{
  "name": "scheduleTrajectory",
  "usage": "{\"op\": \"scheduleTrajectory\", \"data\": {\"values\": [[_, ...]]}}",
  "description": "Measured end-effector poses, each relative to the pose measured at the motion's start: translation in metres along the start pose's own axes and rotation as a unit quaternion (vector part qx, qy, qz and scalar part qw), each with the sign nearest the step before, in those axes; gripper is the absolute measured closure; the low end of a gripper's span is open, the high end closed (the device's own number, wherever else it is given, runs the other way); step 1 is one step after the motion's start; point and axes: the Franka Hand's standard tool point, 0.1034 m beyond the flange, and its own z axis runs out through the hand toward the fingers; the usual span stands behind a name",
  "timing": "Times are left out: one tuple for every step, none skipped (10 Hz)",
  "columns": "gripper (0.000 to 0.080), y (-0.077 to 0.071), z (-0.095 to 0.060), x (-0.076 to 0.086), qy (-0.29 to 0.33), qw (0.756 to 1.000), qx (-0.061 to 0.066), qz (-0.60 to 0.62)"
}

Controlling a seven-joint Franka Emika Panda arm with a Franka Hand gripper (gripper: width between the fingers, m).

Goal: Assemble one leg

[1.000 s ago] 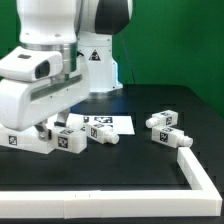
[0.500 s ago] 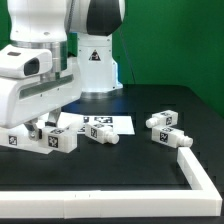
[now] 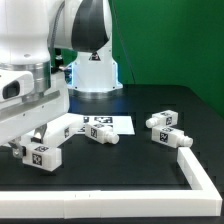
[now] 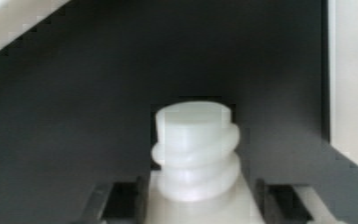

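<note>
Gripping: hand (image 4: 202,198) closed on the leg (image 3: 42,155), across its thick body, narrow end free.
Leg: exterior view's left, low over the counter (image 3: 140,172); contact unclear.
Handling: probably light, rigid, slick plastic; may twist.

You are looking at an arm (image 3: 25,30) that is showing smooth, rounded white shells, with a glossy black joint (image 3: 97,20) sitting at the top centre of the frame. Its white base (image 3: 95,75) is carrying a small dark mark. At the left, the gripper (image 3: 38,142) is wearing a bulky white housing with a grey panel. In the wrist view its fingers (image 4: 126,203) are looking dark.
</note>
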Motion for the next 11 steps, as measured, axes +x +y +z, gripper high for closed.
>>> {"op": "scheduleTrajectory", "data": {"values": [[0.0514,-0.003,0.005,-0.002,-0.002,1.0,0.006,0.001],[0.0514,-0.002,0.005,-0.001,-0.002,1.0,0.006,0.001],[0.0416,-0.003,0.006,-0.001,-0.002,1.0,0.006,0.001],[0.0262,-0.003,0.006,-0.001,-0.002,1.0,0.006,0.0],[0.0262,-0.003,0.004,-0.002,-0.004,1.0,0.006,-0.003],[0.017,-0.008,-0.008,-0.007,-0.007,1.0,0.004,-0.008],[0.017,-0.016,-0.021,-0.016,-0.005,1.0,-0.004,-0.027],[0.0154,-0.024,-0.026,-0.027,-0.004,0.999,-0.01,-0.046],[0.0154,-0.027,-0.026,-0.039,-0.003,0.997,-0.018,-0.073],[0.0151,-0.029,-0.025,-0.048,-0.005,0.997,-0.015,-0.075],[0.0151,-0.028,-0.024,-0.056,-0.003,0.998,-0.012,-0.068]]}}
